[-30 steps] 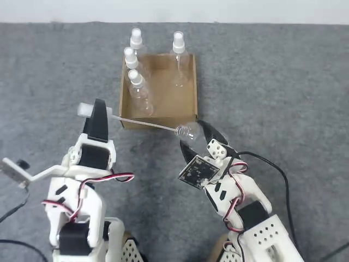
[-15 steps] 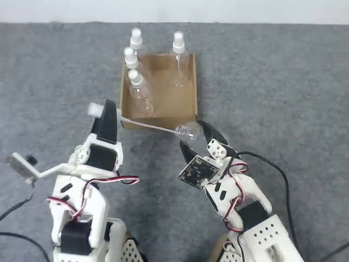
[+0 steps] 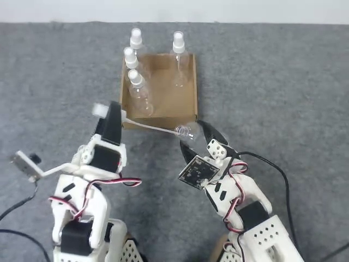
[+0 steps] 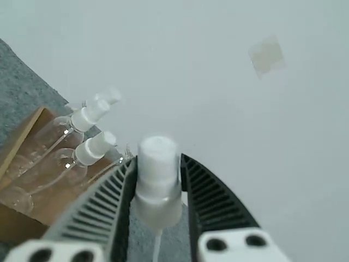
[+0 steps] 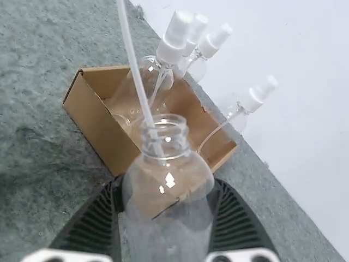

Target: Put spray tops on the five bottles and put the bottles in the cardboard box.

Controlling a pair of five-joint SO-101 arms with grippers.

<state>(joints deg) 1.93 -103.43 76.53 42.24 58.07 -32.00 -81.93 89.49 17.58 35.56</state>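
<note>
Tube (image 5: pixel 136 82) from left gripper's (image 4: pixel 157 161) spray top (image 4: pixel 158 183) seemingly enters right gripper's (image 5: pixel 165 186) bottle (image 5: pixel 166 204).

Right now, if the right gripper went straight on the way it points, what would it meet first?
Likely the front wall of the cardboard box, just beyond the uncapped bottle it holds; height unclear.

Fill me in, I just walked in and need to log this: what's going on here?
The right arm's fingers grip an open clear bottle at the near edge of the cardboard box. The left arm's fingers hold a spray top whose tube reaches into the bottle's neck; the top is not yet seated. Four capped bottles stand in the box.
</note>
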